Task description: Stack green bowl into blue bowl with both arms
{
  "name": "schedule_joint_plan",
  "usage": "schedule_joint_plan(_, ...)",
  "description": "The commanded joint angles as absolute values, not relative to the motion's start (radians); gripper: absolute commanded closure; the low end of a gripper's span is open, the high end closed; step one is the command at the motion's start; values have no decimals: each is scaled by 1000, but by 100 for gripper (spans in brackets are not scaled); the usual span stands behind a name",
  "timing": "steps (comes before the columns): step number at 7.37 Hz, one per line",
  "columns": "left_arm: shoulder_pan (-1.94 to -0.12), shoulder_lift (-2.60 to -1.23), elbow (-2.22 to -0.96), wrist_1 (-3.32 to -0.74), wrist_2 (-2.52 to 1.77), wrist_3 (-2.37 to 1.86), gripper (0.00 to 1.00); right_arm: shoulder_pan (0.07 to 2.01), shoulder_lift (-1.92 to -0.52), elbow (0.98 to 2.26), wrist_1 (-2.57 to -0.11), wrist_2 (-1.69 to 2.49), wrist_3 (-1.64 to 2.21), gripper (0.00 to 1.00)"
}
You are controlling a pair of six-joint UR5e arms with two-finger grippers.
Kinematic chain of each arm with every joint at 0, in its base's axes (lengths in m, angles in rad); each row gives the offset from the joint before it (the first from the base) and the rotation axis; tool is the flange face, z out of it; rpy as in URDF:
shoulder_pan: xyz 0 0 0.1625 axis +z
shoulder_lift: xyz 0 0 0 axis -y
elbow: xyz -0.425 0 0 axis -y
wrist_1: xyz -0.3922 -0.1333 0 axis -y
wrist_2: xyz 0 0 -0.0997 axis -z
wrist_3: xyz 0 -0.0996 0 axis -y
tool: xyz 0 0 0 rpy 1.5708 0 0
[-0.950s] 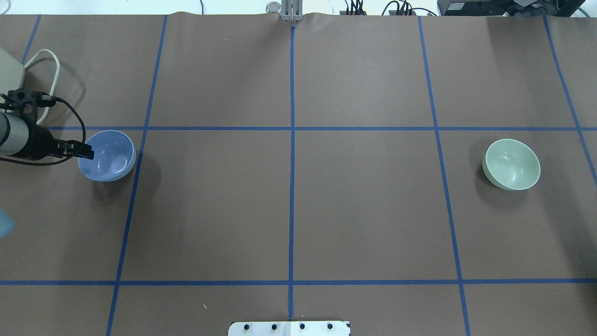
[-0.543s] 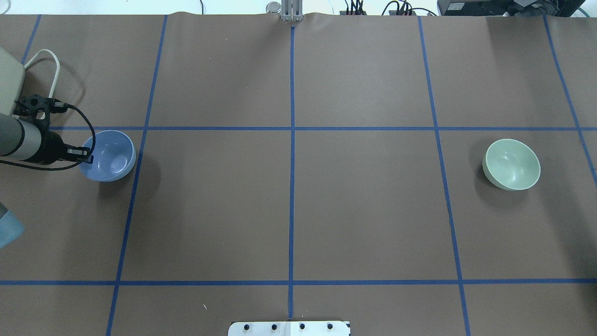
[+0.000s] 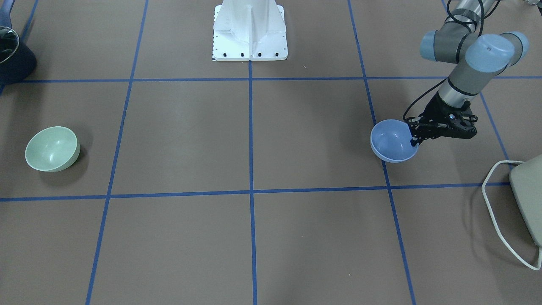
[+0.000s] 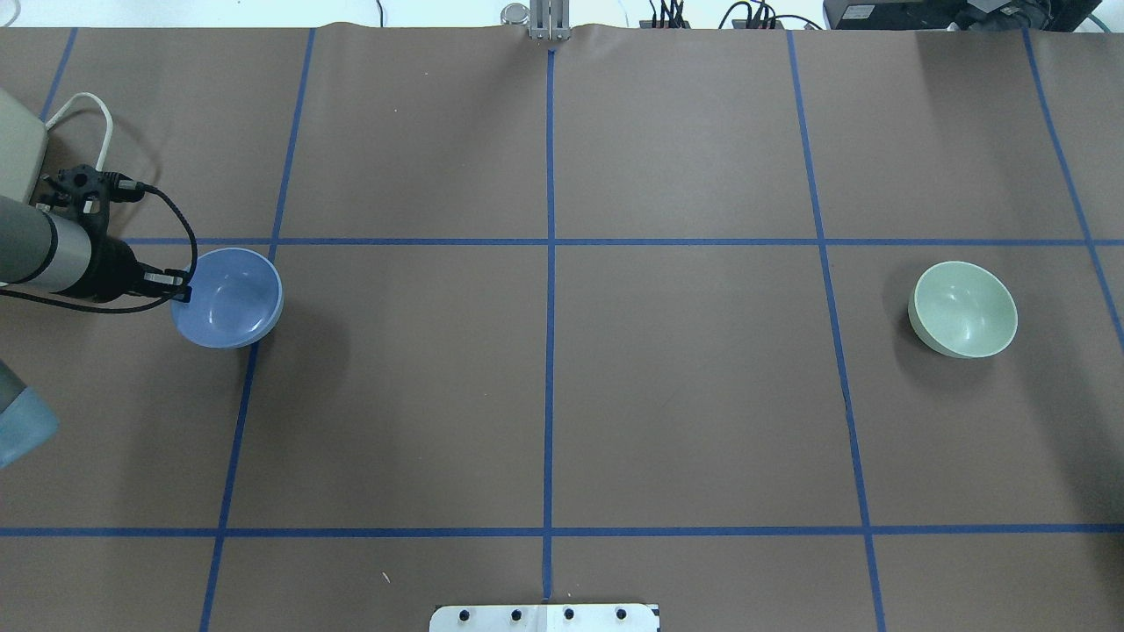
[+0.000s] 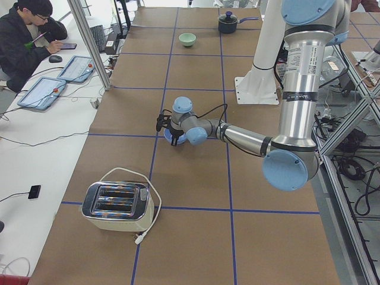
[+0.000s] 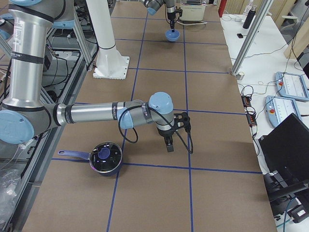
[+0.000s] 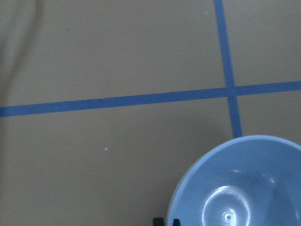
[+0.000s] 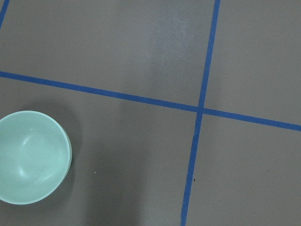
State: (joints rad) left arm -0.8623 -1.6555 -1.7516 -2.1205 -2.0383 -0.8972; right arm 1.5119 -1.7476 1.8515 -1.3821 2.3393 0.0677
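The blue bowl is at the table's left, gripped at its rim by my left gripper, which is shut on it. The bowl's shadow lies off to its right, so it hangs slightly above the table. The front view shows the same grip on the blue bowl. The left wrist view shows the bowl at the lower right. The green bowl sits alone at the table's right, and shows in the right wrist view. My right gripper shows only in the exterior right view, empty, and I cannot tell whether it is open or closed.
A toaster with a white cord stands at the table's left end, beyond the left arm. A dark pot sits near the right arm's side. The white pedestal stands at the robot's edge of the table.
The left gripper closed on the blue bowl's rim and moved it to the right, just over the blue tape line. The green bowl has not moved.
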Motion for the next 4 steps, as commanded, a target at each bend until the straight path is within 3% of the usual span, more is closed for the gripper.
schedule_joint_plan(1,-861,-1853,-1824,-1829,-2043,-966,100,1513,-1749,1852,-1382,2339,69,0)
schedule_joint_plan(4,-589,-2177,-1804,-1572,-1891,-1245,100,1511,-1749,1852,-1382,2341,77,0)
